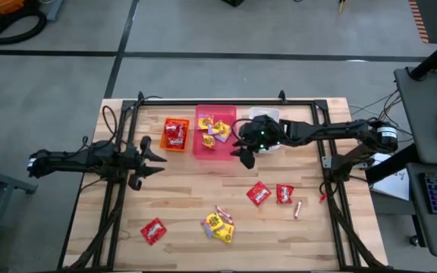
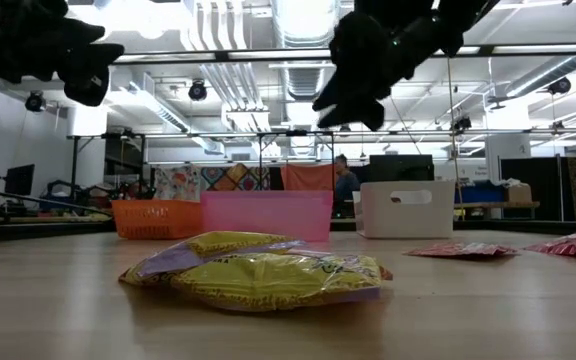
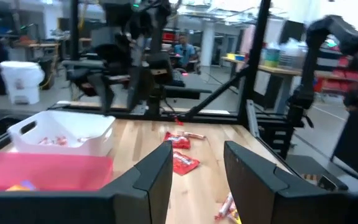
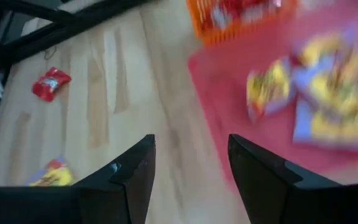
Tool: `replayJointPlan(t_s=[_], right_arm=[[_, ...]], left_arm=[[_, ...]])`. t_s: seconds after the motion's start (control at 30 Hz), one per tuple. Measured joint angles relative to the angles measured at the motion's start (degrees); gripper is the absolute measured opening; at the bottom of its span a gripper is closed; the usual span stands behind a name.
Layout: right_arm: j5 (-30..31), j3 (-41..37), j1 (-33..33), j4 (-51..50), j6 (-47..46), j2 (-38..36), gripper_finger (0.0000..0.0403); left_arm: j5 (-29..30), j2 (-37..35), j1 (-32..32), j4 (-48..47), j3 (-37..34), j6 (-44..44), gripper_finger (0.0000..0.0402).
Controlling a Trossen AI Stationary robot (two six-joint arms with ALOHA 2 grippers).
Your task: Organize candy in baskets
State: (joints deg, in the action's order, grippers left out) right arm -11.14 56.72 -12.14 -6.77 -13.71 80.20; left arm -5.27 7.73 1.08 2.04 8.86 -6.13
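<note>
Three baskets stand in a row at the table's far side: an orange one [image 1: 176, 134] with red packets, a pink-red one [image 1: 214, 133] with yellow packets, a white one [image 1: 266, 121] partly under my right arm. Loose candy lies on the table: a yellow pile [image 1: 218, 224], red packets [image 1: 259, 193] [image 1: 284, 193] [image 1: 153, 230], a thin stick [image 1: 297, 209]. My right gripper [image 1: 246, 157] hangs open and empty in the air by the pink-red basket's near right corner. My left gripper [image 1: 158, 159] waits open at the table's left, holding nothing.
A black metal frame [image 1: 226, 101] rims the table's far edge and sides. Bare wood lies between the baskets and the loose candy. In the low view the yellow pile [image 2: 258, 275] sits closest, with the baskets behind. A person [image 2: 344, 180] stands in the room beyond.
</note>
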Motion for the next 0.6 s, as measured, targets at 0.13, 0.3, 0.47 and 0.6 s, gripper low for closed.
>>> replayJointPlan(t_s=[0.13, 0.3, 0.47, 0.6], right_arm=[[-7.63, 0.62, 0.34, -6.31, -9.76, 0.47, 0.0192], [-11.77, 3.7, 3.71, -17.7, -20.86, 0.81, 0.0191], [-4.35, 7.46, 8.57, -35.22, -31.69, 0.83, 0.0191], [3.42, 9.53, 12.71, -51.91, -39.5, 0.83, 0.0191]], left_arm=[[2.83, 0.63, -0.02, -0.63, 0.0, -2.07, 0.0128], [3.14, 1.67, -0.02, -1.99, 0.0, -2.34, 0.0128], [3.32, 2.4, -0.04, -1.9, 0.0, -2.34, 0.0128], [3.32, 2.67, -0.04, -1.94, 0.0, -2.34, 0.0128]])
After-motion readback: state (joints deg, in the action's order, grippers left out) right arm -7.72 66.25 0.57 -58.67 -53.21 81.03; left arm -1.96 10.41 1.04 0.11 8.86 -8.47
